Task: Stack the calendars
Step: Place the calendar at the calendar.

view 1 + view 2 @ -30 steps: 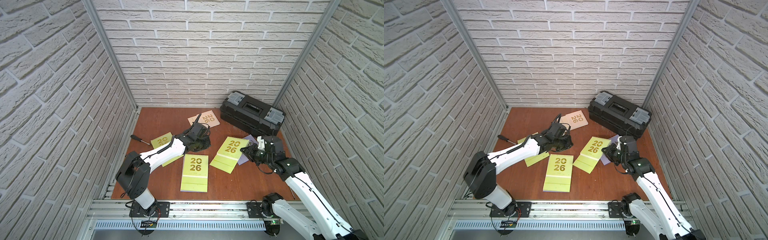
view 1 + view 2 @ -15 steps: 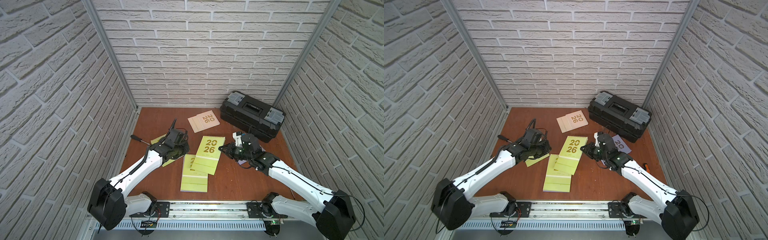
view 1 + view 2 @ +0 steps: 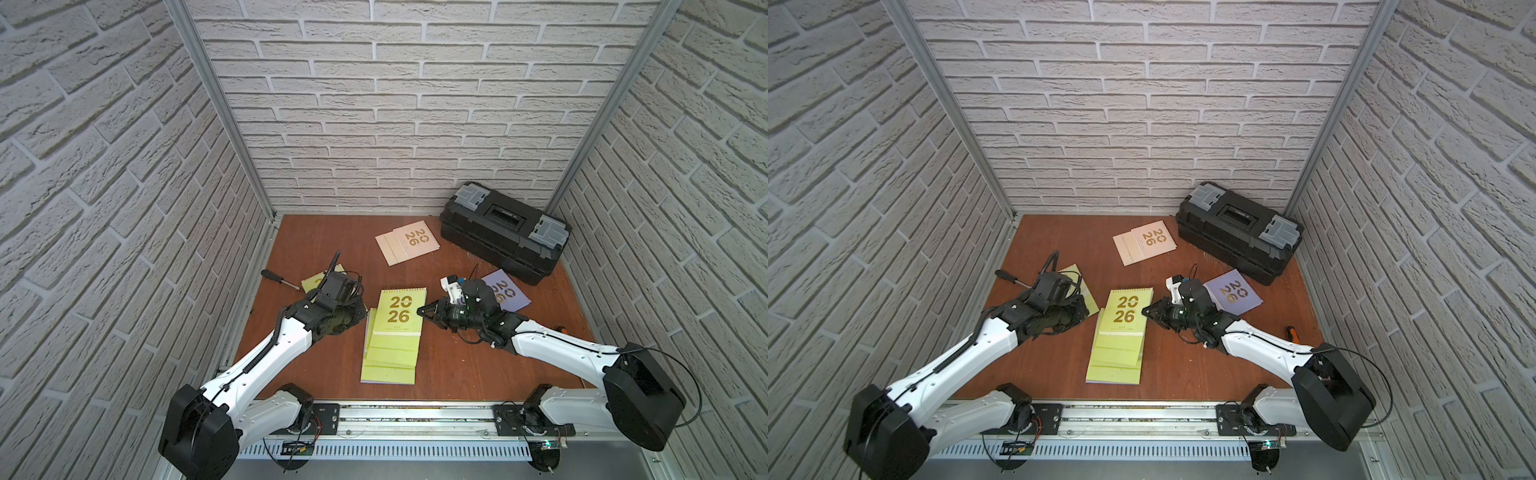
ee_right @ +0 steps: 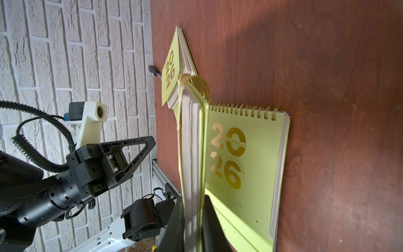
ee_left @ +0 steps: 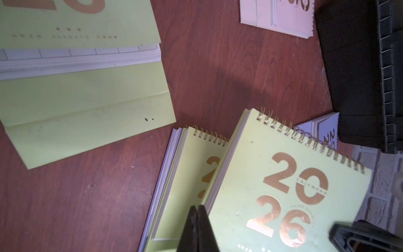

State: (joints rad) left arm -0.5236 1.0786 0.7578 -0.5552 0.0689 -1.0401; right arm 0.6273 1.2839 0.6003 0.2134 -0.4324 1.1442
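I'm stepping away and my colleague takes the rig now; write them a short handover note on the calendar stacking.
Right gripper: shut on the top green calendar, not yet released.
Left gripper: shut, empty, beside the pile.
Done: top green calendar over the lower green calendar, offset.
Left: third green calendar by the left arm, cream calendar at the back, lavender calendar by the toolbox.

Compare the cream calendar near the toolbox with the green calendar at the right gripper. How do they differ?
The cream calendar is pale cream; the held green calendar is lime. The cream calendar lies free; the right gripper clamps the held green calendar's edge. The cream calendar lies alone; the held green calendar is over a lower green calendar. Both have gold 2026 covers and spiral binding.
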